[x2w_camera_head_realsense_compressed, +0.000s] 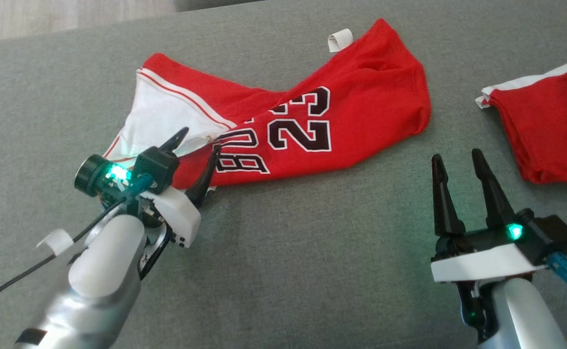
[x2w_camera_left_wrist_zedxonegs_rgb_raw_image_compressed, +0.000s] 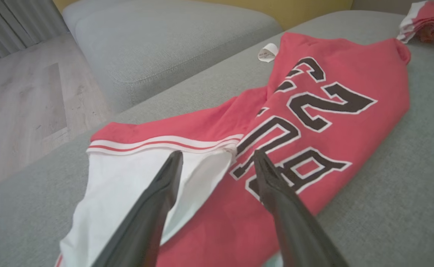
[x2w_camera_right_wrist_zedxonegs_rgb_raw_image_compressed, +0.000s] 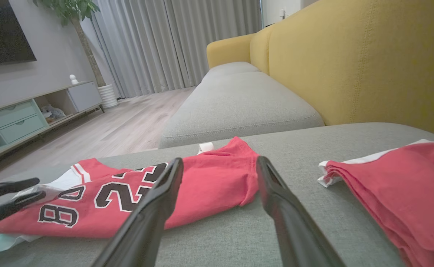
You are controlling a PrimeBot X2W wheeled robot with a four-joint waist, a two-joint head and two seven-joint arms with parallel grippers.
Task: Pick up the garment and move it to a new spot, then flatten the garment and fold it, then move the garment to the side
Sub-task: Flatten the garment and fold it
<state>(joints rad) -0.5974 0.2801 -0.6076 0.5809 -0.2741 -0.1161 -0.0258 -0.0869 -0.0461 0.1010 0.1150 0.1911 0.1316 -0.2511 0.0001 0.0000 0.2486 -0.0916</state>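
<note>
Garment: red jersey w/ black, white-edged no. 23 and letters beside it, sideways in head view. Lay crumpled, not flat, on grey cushion, running diagonally from near-left to far-right. Twisted abt the middle. Left end was turned open, showing white inside w/ red-and-white striped trim along its edge. Right end was bunched, w/ rounded corner. Small white tag stuck out at far edge, curled.

Grey sofa seat underneath; yellow backrest behind; folded red cloth (white trim) on seat's right.
</note>
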